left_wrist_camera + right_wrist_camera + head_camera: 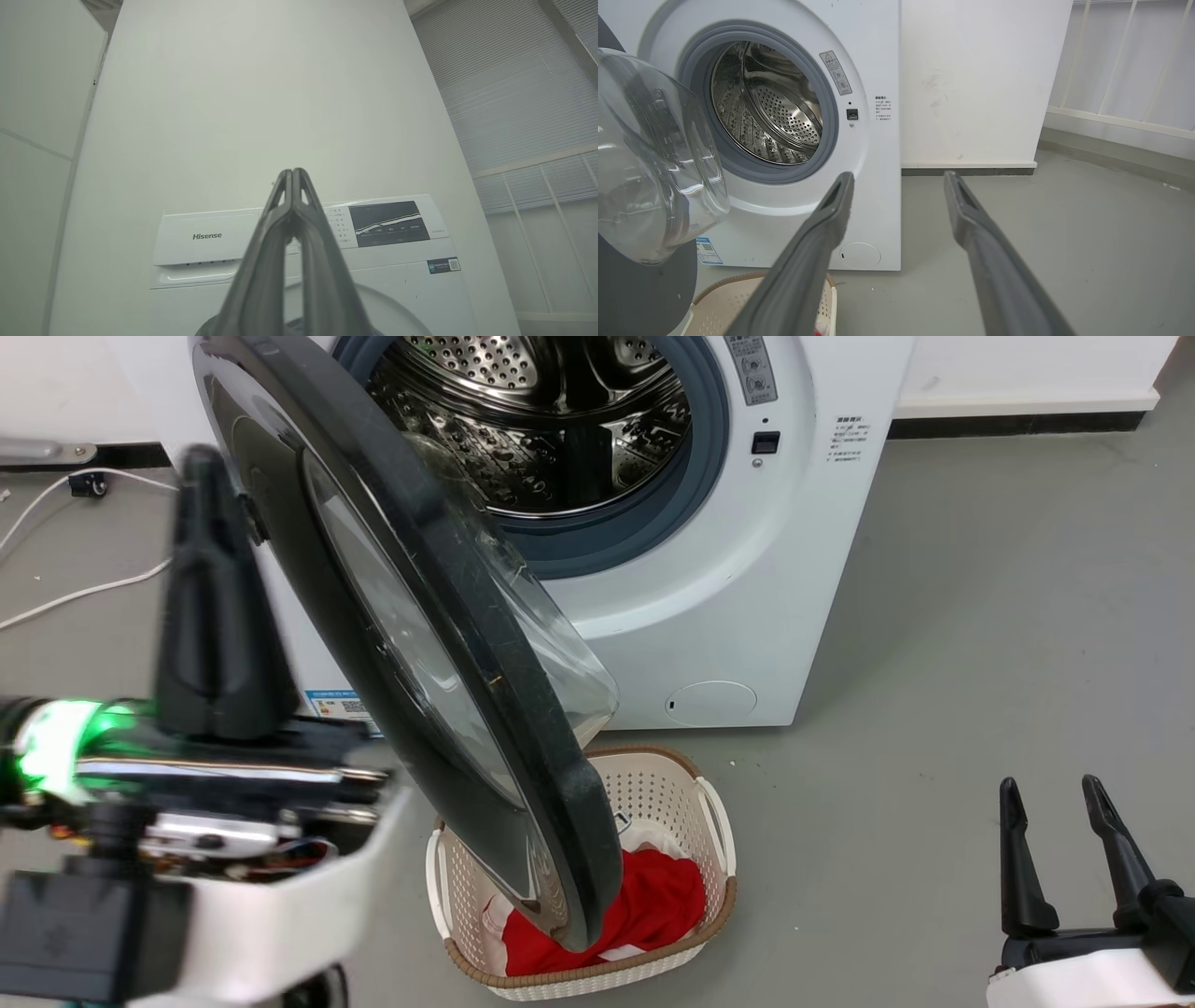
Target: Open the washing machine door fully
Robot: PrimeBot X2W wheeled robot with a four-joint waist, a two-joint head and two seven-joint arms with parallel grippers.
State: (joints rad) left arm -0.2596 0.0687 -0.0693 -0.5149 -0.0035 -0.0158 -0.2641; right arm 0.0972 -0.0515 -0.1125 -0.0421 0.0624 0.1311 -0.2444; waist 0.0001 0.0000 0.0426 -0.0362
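Note:
The white washing machine [738, 607] stands with its steel drum mouth exposed. The washing machine door [467, 616], black-rimmed with a clear glass bowl [560, 653], is swung out and seen nearly edge-on, hanging over the basket. My left gripper [203, 476] is raised at the left, beside the door's outer face near the hinge, fingers shut on nothing; contact with the door is unclear. In the left wrist view the left gripper [292, 173] points at the white wall above the machine's control panel [205, 235]. My right gripper [1050, 789] is open at the lower right, well clear. The right wrist view shows the right gripper [899, 176], the machine [878, 70] and the door's bowl [654, 163].
A cream perforated laundry basket [714, 821] with red cloth [663, 896] sits on the floor below the door's free edge; its rim [719, 298] shows in the right wrist view. White cables [56, 597] lie on the floor at left. Grey floor [980, 644] lies to the right.

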